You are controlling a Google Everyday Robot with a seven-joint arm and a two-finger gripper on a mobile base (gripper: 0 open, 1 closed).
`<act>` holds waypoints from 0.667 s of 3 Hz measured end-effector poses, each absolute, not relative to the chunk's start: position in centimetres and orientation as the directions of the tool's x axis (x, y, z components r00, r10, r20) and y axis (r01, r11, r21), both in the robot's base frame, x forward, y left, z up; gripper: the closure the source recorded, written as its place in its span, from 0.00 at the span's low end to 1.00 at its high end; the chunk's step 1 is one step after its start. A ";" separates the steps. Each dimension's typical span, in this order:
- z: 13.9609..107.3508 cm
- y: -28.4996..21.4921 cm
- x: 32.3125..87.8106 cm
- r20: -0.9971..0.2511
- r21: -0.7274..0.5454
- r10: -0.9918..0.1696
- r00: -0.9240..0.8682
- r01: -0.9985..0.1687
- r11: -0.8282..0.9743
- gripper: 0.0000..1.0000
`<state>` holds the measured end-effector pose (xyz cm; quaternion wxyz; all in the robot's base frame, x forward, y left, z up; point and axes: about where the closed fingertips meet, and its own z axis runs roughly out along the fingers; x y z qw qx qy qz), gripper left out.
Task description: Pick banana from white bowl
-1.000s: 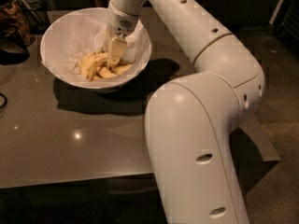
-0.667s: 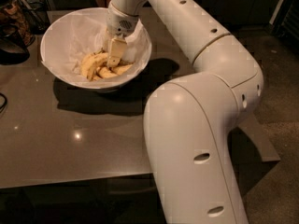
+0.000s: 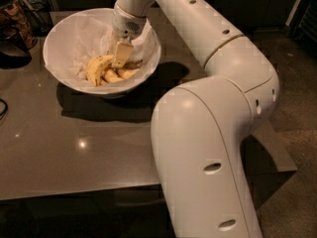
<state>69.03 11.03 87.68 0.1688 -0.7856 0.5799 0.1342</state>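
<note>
White bowl [image 3: 58,32] on the bench [image 3: 74,143], robot hand [image 3: 122,58] down among the fruit

One bowl, at least three bananas – the banana [image 3: 95,68], longest and most curved, lies left in the pile. One hand rests just right of it; its grip cannot be told. Best centred over that curve, then lifted straight up.

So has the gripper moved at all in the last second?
No. The gripper sits at the same spot inside the white bowl, down among the bananas.
</note>
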 end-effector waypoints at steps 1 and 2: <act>87.8 11.0 69.0 -0.403 -0.114 -0.866 0.296 -0.955 -0.273 0.85; 87.9 11.1 68.9 -0.397 -0.119 -0.868 0.298 -0.954 -0.274 1.00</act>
